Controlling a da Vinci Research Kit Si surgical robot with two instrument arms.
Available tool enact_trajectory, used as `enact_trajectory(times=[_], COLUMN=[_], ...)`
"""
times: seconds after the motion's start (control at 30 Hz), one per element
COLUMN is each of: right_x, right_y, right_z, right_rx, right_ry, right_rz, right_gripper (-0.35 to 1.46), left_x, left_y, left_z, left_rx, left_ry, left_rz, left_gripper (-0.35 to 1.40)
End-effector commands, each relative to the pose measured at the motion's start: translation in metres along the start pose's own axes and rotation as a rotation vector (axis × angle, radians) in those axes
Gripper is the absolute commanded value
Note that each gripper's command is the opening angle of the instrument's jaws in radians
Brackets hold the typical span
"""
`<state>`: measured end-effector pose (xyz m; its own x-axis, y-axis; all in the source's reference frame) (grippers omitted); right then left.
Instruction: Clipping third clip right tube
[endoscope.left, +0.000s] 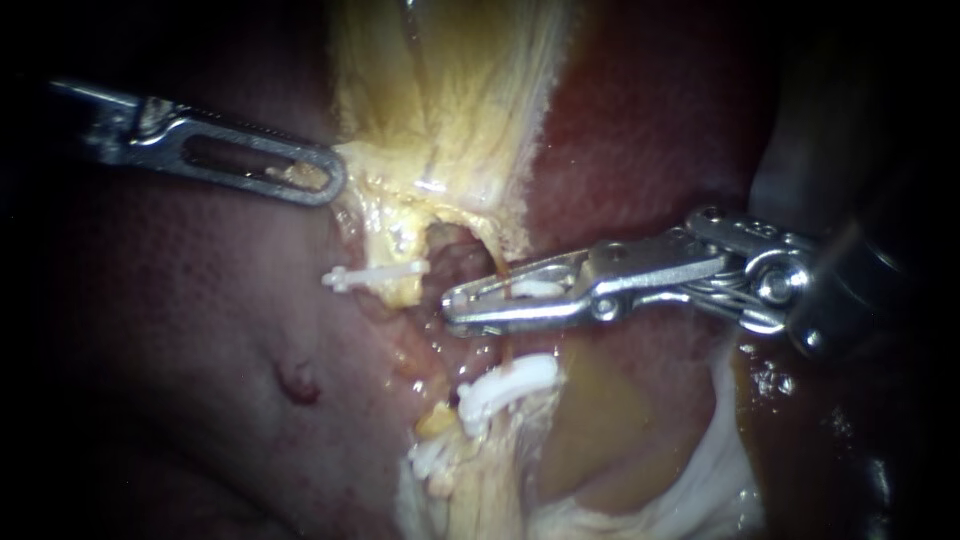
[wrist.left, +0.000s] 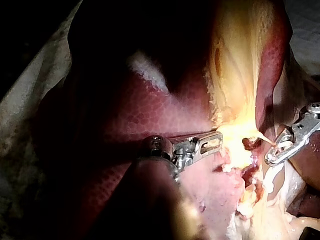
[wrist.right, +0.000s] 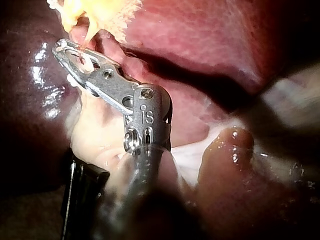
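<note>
The right instrument's end effector (endoscope.left: 462, 305) is a pair of long, ridged steel jaws clamped on a white clip (endoscope.left: 537, 289), which both jaws touch. The right tube (endoscope.left: 508, 350), a thin brownish strand, comes down from the yellowish tissue (endoscope.left: 450, 90), meets the jaws at the clip and shows again just below them. In the right wrist view the strand enters the gap between the jaws.

Just beside the jaw tips sits a reddish, lumpy pocket of tissue (endoscope.left: 452, 250). Next to it a second clip (endoscope.left: 375, 275) lies crosswise on a yellow stump. Below the jaws a third clip (endoscope.left: 505, 385) grips the pale stalk that the tube runs into. A smaller fourth clip (endoscope.left: 430, 458) lies lower on the same stalk. That makes four clips, all white plastic.

The left instrument (endoscope.left: 325, 180) has an end effector of flat steel with a long slot. It is pressed together on the frayed edge of the yellowish tissue, and a scrap of that tissue shows through the slot. It stands well apart from the right instrument.

The liver (endoscope.left: 200, 350), dark red, glossy and finely mottled, surrounds everything. A thin whitish membrane (endoscope.left: 700, 470) curls along its lower right.
</note>
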<state>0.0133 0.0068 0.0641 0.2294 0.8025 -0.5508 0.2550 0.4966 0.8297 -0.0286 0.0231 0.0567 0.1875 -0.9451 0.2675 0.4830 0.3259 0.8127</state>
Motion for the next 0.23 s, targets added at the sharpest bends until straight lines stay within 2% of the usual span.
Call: enact_trajectory(times=[0.03, 0.23], right_x=[-0.0001, -0.0001], right_y=[0.0001, 0.0002], right_z=[0.0, 0.0], right_rx=[0.0, 0.0], right_ry=[0.0, 0.001], right_rz=[0.0, 0.006], right_gripper=[-0.35, -0.35], left_x=[0.0, 0.0], left_y=[0.0, 0.0001], left_z=[0.0, 0.0001], left_rx=[0.0, 0.0], left_ry=[0.0, 0.0], left_rz=[0.0, 0.0], left_gripper=[-0.35, -0.35])
